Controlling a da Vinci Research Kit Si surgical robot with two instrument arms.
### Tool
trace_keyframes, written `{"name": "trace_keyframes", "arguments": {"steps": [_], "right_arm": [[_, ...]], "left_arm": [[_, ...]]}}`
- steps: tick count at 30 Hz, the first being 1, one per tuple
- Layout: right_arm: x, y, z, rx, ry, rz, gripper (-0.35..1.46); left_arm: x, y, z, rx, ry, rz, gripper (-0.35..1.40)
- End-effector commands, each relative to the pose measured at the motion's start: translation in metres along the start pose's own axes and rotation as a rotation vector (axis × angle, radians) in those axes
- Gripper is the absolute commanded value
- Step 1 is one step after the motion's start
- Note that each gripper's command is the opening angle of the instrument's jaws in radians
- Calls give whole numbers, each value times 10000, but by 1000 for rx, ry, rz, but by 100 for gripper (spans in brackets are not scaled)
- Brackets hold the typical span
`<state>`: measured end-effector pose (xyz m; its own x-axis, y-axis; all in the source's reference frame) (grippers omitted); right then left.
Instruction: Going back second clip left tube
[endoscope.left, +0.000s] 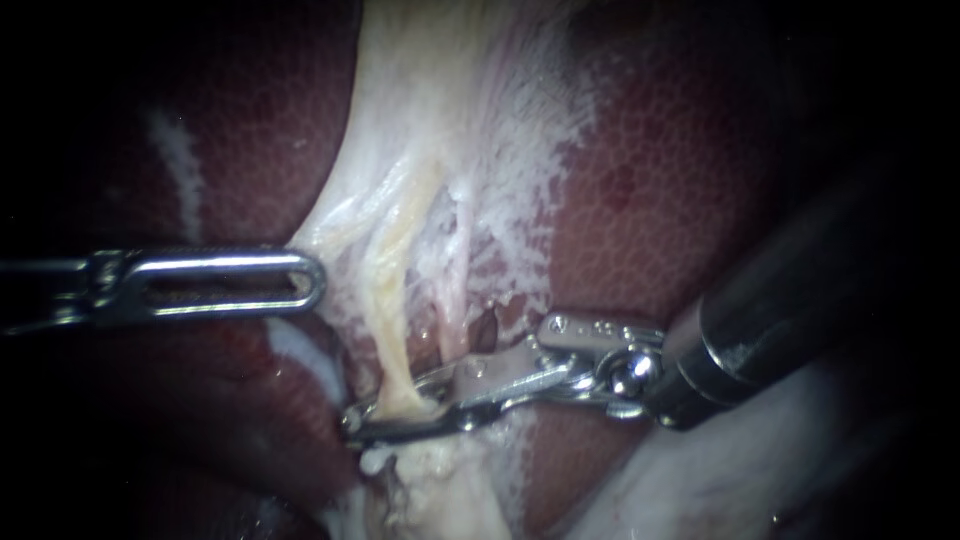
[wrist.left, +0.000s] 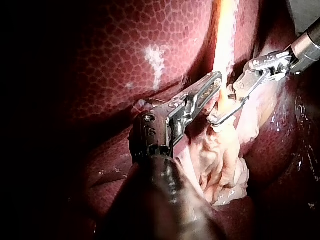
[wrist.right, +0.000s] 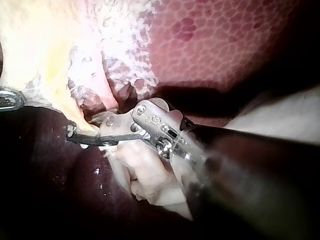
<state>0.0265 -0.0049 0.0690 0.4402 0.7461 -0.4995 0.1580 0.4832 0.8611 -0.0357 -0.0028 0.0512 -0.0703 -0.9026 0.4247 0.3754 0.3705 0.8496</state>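
A yellowish tube (endoscope.left: 388, 300), the left of two, runs down out of pale membrane; a thinner pinkish tube (endoscope.left: 458, 300) lies just to its right. My right instrument (endoscope.left: 365, 420) comes in from the right. Its long thin jaws stand open astride the lower end of the yellowish tube, with a gap showing between them (wrist.left: 216, 119) (wrist.right: 75, 135). I cannot make out a clip on the tube. My left instrument (endoscope.left: 315, 280) comes in from the left, its slotted jaws shut on the edge of the pale membrane (endoscope.left: 330, 235), beside the tube (wrist.left: 217, 82).
Dark red mottled liver (endoscope.left: 680, 180) lies on both sides of the membrane. A lump of pale fatty tissue (wrist.left: 225, 160) sits under the right instrument's jaws. The right instrument's dark shaft (endoscope.left: 800, 290) crosses the lower right.
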Motion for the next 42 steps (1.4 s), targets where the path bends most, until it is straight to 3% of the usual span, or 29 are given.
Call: {"name": "trace_keyframes", "arguments": {"steps": [1, 6, 8, 12, 16, 22, 27, 42], "right_arm": [[0, 0, 0, 3, -2, 0, -34], [0, -2, 1, 4, -2, -1, -26], [1, -2, 2, 4, -2, 0, 1], [3, -1, 5, 5, -6, -112, 39], [6, 0, 6, -5, 16, -218, 52], [15, 3, 1, -55, 45, -318, 60], [21, 4, -5, -63, 48, -394, 60], [14, 4, -11, -60, 43, -444, 60]], "left_arm": [[0, 0, 0, 0, 0, 0, -35], [0, 0, 0, 0, 0, 0, -35], [0, 0, 0, 0, 0, 0, -35], [0, 0, 0, 0, 0, 0, -35], [0, -1, 0, -1, 0, 0, -35], [0, -2, 0, -1, -1, 0, -35], [0, -2, 0, -1, -1, 0, -35], [1, -2, 0, -1, -1, 0, -35]]}}
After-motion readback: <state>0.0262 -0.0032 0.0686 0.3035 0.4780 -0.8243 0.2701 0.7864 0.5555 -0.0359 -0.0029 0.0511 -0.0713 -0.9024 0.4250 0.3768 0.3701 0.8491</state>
